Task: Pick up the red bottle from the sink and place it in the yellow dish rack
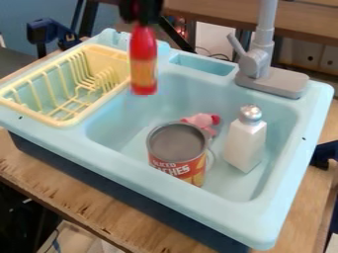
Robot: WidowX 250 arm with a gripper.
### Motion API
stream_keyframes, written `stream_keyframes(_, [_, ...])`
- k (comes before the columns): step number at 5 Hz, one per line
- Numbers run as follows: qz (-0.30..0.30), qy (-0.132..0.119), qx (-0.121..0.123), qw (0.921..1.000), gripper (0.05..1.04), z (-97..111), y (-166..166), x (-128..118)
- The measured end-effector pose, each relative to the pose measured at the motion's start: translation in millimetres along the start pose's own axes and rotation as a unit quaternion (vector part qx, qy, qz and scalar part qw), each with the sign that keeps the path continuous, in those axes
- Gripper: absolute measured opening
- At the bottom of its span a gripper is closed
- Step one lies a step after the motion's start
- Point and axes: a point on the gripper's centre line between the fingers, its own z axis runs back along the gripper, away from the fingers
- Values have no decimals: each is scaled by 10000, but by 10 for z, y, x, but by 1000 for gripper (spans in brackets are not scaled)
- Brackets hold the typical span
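A red bottle [144, 62] is held upright by its upper end in the black gripper [141, 14], whose fingers are pressed in around it. The bottle is seen at the back left of the basin, beside the dish rack, and seems to be held clear of the sink, though depth is hard to judge here.

The light blue toy sink [155, 187] is set on a worn wooden table [53, 184], its front edge chipped. A pale yellow dish rack [78, 121] is fitted at the left, and a grey faucet [272, 83] is mounted at the back right. In the basin, an open-looking can [177, 150] is placed near a white shaker [245, 146] with a silver top; a pink and red object [200, 121] is partly hidden behind the can. Behind, a brown wooden surface [204, 11] and a blue wall [19, 15] are seen, with a dark blue clamp [45, 30] at the left.
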Motion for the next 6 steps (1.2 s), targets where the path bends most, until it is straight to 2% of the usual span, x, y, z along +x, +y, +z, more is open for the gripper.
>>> stream_keyframes(1, [230, -104, 78, 9997, 332, 273, 235, -101])
stream_keyframes(2, [691, -65, 241, 9973, 332, 396, 624, -134])
stream_keyframes(3, [958, 181, 216, 9950, 332, 201, 897, -60])
stream_keyframes(4, [983, 306, 149, 9946, 332, -5, 1013, 51])
stream_keyframes(5, [918, 245, 131, 9954, 332, -100, 1027, 141])
stream_keyframes(6, [857, 328, 87, 9957, 332, -229, 1037, 214])
